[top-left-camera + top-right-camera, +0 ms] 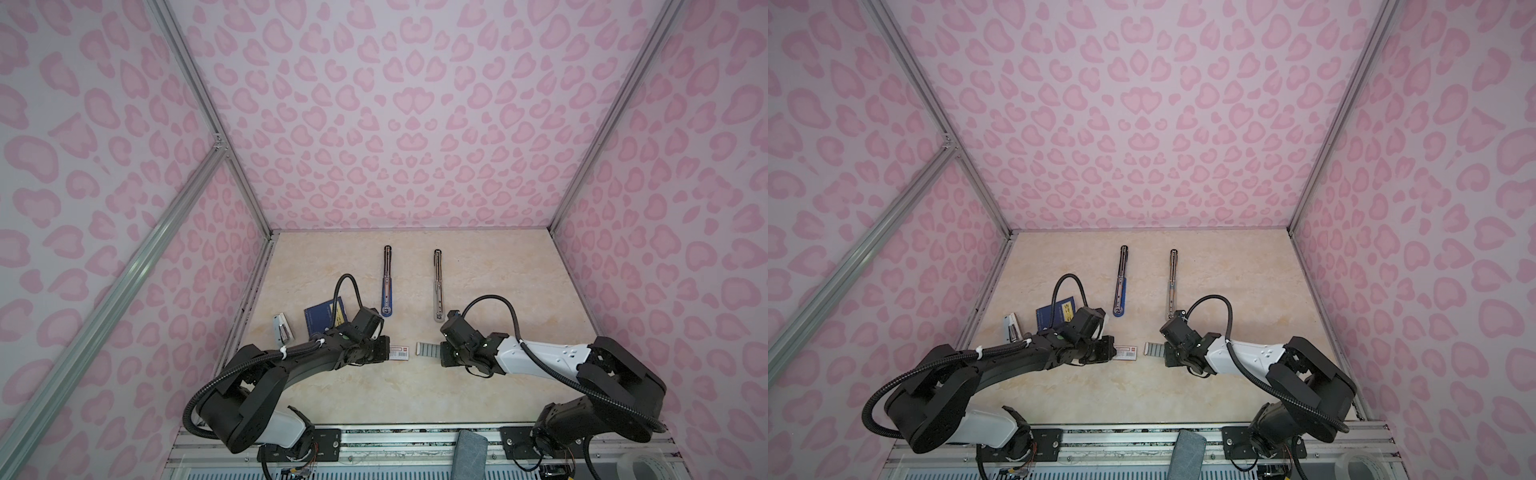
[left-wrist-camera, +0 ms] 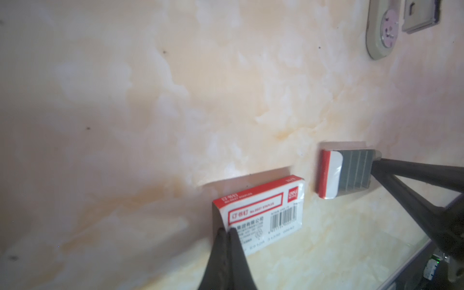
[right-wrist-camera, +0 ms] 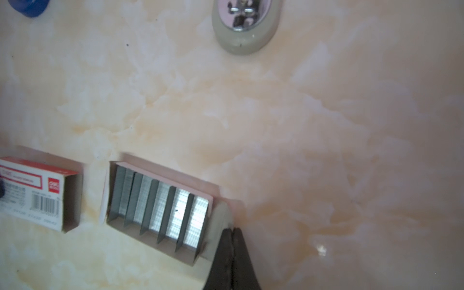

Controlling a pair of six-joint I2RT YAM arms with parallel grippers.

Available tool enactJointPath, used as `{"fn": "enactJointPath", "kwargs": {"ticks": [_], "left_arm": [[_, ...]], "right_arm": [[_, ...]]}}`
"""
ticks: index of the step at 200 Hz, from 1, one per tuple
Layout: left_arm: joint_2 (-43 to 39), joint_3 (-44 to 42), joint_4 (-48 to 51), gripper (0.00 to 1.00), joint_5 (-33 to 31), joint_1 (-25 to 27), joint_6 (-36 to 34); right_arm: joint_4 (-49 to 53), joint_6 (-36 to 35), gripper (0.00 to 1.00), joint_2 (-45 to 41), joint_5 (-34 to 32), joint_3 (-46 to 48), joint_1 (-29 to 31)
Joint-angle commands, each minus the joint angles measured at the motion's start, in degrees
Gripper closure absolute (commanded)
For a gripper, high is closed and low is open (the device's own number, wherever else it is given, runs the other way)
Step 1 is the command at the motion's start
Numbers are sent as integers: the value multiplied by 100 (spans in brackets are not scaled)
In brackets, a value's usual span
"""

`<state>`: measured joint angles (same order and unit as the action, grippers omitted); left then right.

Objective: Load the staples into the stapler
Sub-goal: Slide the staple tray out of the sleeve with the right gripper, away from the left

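Now my left jaws pinch the white box [image 2: 263,211]; at three o'clock, my right jaws pinch the staples tray [image 3: 163,175].

On the white box [image 2: 262,232] — red label [image 2: 251,209] reads "订书钉", barcode [image 2: 283,218] beside it.

— What does the left gripper [image 2: 226,230] have?

— The white box [image 2: 266,208]. The fingers are pinched together on one corner, and the red label and barcode face the camera.

— And beyond the box?

— A narrow strip of bare table [image 2: 125,113], then the tray [image 2: 329,173] with its rows of grey staples [image 2: 356,173]. The right gripper [image 2: 376,164] nips the tray's far end. The rounded end of a grey stapler [image 2: 372,42] lies well apart.
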<state>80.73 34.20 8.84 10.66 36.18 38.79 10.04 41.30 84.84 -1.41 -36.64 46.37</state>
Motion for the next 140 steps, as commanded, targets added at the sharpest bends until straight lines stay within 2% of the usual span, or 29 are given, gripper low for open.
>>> {"fn": "enactJointPath", "kwargs": {"ticks": [1, 28, 79, 89, 93, 118, 140], "left_arm": [[-207, -100, 301, 97, -293, -117, 19], [-407, -202, 410, 96, -377, -223, 41], [-627, -243, 637, 66, -565, -246, 83], [-692, -223, 709, 65, -613, -244, 94], [-725, -220, 742, 60, -640, -243, 102], [-964, -144, 921, 57, -721, -243, 114], [-1078, -18, 949, 57, -555, -222, 24]], "right_arm": [[-323, 212, 100, 29, 176, 73, -7], [-859, 493, 100, 183, 478, 131, 16], [-1229, 751, 100, 661, 574, -204, 269], [-1292, 782, 100, 735, 621, -254, 308], [-1315, 798, 100, 759, 637, -270, 321], [-1338, 818, 100, 803, 676, -317, 388], [-1322, 818, 93, 684, 639, -216, 398]]}}
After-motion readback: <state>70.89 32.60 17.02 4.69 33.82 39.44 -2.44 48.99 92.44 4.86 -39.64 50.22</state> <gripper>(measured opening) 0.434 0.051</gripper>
